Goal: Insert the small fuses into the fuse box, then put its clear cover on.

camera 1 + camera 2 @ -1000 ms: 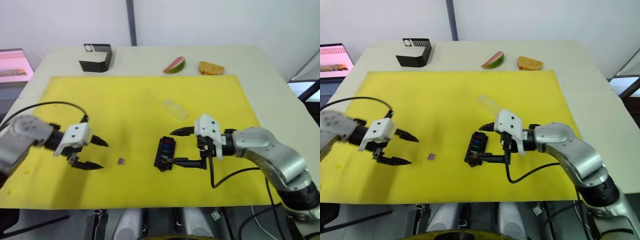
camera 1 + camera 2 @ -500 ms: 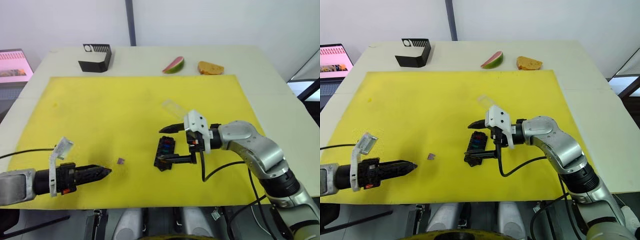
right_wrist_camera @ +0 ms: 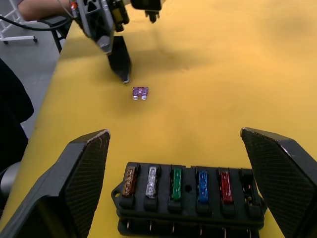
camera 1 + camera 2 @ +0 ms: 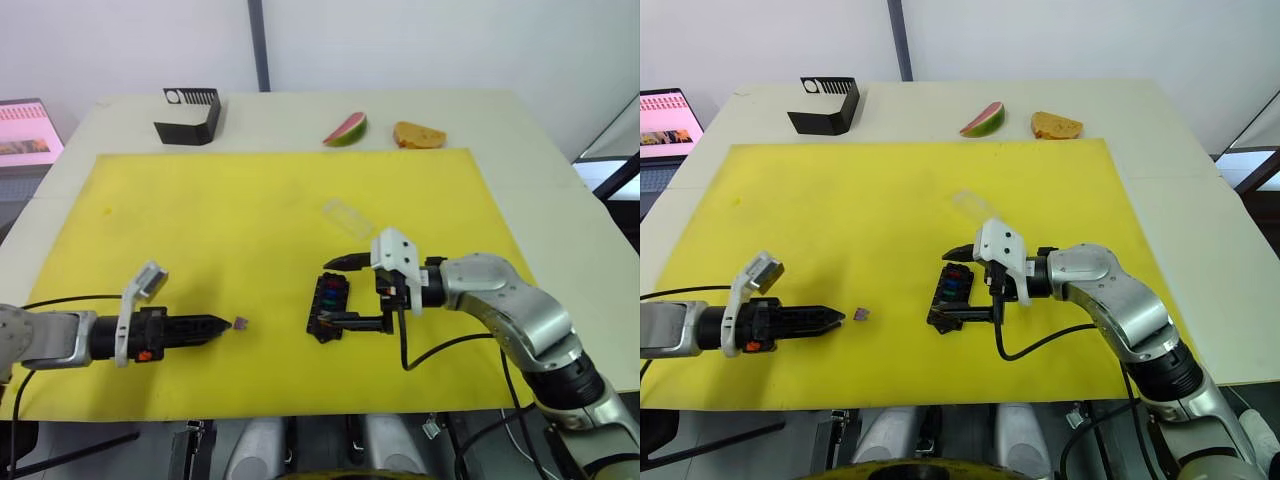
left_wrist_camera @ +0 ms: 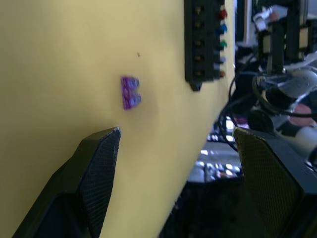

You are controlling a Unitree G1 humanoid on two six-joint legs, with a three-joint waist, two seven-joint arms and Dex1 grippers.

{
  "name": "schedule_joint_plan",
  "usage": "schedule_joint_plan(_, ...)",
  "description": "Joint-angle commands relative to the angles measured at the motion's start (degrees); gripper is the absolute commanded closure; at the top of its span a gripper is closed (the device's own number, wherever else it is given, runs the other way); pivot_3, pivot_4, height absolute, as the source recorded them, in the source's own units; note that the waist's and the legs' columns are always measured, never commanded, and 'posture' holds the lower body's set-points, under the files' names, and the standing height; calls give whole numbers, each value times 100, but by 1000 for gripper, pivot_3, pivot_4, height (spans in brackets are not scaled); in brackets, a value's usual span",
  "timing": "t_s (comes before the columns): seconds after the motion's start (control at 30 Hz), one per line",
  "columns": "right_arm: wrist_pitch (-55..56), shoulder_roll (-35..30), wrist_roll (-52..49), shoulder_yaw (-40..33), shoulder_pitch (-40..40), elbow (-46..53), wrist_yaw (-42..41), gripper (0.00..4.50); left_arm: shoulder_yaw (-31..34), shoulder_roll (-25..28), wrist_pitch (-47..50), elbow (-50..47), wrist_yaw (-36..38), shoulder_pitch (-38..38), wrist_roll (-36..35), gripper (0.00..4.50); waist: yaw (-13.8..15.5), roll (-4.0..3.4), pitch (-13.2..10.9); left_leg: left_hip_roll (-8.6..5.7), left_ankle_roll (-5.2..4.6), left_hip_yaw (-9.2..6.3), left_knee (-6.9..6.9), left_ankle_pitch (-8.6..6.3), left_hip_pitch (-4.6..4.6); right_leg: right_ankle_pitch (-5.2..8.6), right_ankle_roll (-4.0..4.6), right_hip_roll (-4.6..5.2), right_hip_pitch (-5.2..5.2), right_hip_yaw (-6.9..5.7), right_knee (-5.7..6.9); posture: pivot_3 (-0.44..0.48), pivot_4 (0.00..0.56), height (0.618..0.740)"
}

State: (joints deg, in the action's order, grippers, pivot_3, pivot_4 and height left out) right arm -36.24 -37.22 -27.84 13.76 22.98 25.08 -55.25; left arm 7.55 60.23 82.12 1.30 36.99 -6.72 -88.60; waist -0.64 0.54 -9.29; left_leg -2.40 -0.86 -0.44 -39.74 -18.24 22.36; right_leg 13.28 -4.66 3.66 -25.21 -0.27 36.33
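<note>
No brand, label or readable writing appears on any item.

The left gripper (image 4: 222,323) lies low over the yellow mat (image 4: 200,220), forearm stretched flat along the mat's near left part and pointing toward the middle. In the left wrist view its two fingers (image 5: 94,168) stand wide apart and hold nothing. Their tips sit just beside the purple fuse (image 4: 240,322), which lies loose on the mat; contact cannot be confirmed.

The right gripper (image 4: 335,291) reaches in from the right with the elbow bent and the forearm aimed toward the robot's left. Its fingers (image 3: 79,178) are spread wide, one on the far side and one on the near side of the fuse box (image 4: 328,306), with the box between them. Whether either tip touches the box cannot be told.

The fuse box rests on the mat a little right of centre, near the front edge. In the right wrist view one row carries five fuses in order: amber (image 3: 130,179), grey (image 3: 151,179), green (image 3: 176,179), blue (image 3: 202,180) and red (image 3: 226,181); the end slot beside the red one looks dark.

The clear cover (image 4: 348,216) lies flat on the mat beyond the box, apart from it.

At the table's far edge stand a black angular box with a white vent (image 4: 187,115), a watermelon slice (image 4: 345,129) and a piece of bread (image 4: 421,134). A screen with a pink display (image 4: 28,131) sits to the far left, off the table.
</note>
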Motion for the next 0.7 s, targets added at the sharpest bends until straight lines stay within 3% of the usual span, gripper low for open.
schedule_joint_plan(0.03, 1, -49, -84, -213, 0, 257, 36, 0, 176, -99, 265, 156, -177, -31, -221, 694, 2, 0, 0, 0, -1, 0, 1, 0, 0, 0, 0, 0, -1, 0, 0, 0, 150, 740)
schedule_joint_plan(0.43, -44, -36, -59, -202, 79, 208, 11, 0, 227, -975, -578, -187, -2361, 453, -1669, 694, 96, -9, 6, -2, -9, 0, 4, -5, 0, 0, 2, 13, 1, 3, -2, 0, 150, 740)
schedule_joint_plan(0.7, -56, -83, -45, -226, 83, 223, -4, 0, 81, -936, -941, -271, -3036, 390, -2230, 694, 147, -10, 7, -5, -10, 0, 4, -5, -2, -2, 5, 15, 3, 2, -1, 0, 150, 740)
